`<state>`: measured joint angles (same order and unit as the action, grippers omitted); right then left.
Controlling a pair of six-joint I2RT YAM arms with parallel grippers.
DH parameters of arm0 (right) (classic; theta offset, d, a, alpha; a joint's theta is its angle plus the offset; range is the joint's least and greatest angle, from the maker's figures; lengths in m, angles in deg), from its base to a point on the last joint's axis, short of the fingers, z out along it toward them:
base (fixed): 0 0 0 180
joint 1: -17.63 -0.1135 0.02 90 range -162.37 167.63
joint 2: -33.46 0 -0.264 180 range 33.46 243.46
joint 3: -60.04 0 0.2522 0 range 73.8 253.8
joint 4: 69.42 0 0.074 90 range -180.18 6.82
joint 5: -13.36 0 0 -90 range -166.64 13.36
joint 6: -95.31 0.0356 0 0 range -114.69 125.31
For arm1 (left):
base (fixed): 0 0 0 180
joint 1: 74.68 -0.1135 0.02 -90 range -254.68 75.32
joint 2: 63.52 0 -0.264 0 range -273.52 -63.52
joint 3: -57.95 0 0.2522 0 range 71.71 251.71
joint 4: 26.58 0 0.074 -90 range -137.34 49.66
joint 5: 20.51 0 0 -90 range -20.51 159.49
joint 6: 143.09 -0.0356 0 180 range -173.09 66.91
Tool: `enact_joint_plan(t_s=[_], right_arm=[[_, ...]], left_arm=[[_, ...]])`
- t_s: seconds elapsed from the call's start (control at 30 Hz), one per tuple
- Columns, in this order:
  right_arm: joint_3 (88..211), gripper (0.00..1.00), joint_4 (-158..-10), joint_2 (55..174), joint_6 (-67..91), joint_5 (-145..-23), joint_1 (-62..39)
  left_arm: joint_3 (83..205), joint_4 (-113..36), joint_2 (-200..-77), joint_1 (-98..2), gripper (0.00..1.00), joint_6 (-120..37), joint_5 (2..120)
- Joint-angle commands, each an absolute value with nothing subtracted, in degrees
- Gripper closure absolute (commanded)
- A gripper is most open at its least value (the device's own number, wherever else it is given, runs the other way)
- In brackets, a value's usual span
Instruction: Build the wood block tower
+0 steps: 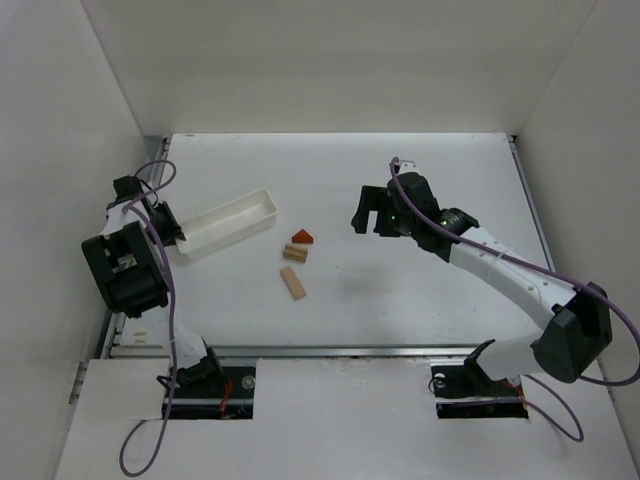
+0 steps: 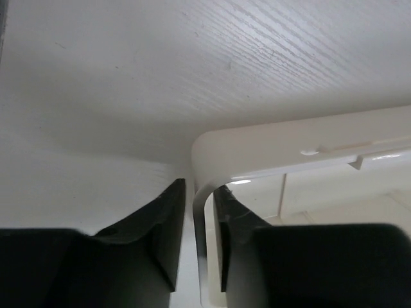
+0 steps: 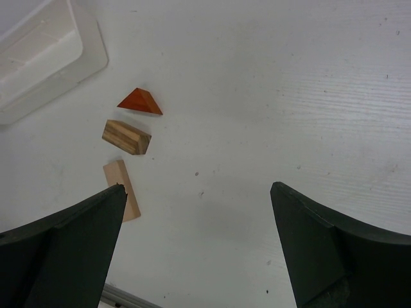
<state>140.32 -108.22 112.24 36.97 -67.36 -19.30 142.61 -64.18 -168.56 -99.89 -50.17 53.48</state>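
Observation:
Three loose wood blocks lie apart on the white table near its middle: a reddish-brown triangular piece (image 1: 303, 237) (image 3: 140, 102), a striped tan block (image 1: 295, 254) (image 3: 126, 136) just nearer, and a pale tan bar (image 1: 293, 283) (image 3: 119, 174) nearest. No tower stands. My right gripper (image 1: 370, 212) (image 3: 198, 187) hovers wide open to the right of the blocks, with nothing between its fingers. My left gripper (image 1: 172, 232) (image 2: 199, 187) straddles the end wall of the white tray (image 1: 230, 222) (image 2: 289, 147). Its jaws stand slightly apart, with a thin gap on each side of the wall.
The long white tray lies slanted at the left, its far end toward the blocks. White walls enclose the table on the left, back and right. A metal rail (image 1: 330, 352) runs along the near edge.

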Motion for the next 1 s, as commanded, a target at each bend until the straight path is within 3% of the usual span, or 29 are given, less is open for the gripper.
enact_joint_plan(t_s=[0.0,0.13,0.17,0.23,0.37,0.53,0.73,0.97], right_arm=[[141.4,0.0,-106.4,112.1,36.2,-66.7,-19.9],[141.9,0.0,-107.5,113.4,35.7,-66.7,-20.4],[142.5,0.0,-107.5,114.1,35.7,-66.7,-21.0],[142.5,0.0,-108.1,114.7,34.6,-66.7,-21.7],[145.8,0.0,-110.5,118.3,34.6,-67.4,-22.3],[152.0,0.0,-111.2,126.3,36.9,-67.4,-25.3],[153.9,0.0,-109.8,128.9,33.6,-69.9,-28.9],[159.5,0.03,-113.1,139.2,22.6,-66.4,-41.0]], left_arm=[[143.1,-63.4,-166.1,-99.9,0.76,-50.0,54.8],[143.6,-63.4,-164.3,-99.9,0.41,-51.1,57.0],[144.3,-63.4,-163.6,-99.9,0.26,-51.7,57.7],[145.0,-62.7,-161.3,-99.9,0.18,-52.3,59.3],[147.2,-60.4,-155.7,-99.2,0.1,-53.6,62.7],[147.1,-56.7,-146.6,-96.0,0.1,-57.6,66.3],[144.0,-56.2,-136.9,-88.1,0.07,-70.9,58.3],[147.0,-59.3,-138.2,-88.1,0.07,-68.0,53.8]])
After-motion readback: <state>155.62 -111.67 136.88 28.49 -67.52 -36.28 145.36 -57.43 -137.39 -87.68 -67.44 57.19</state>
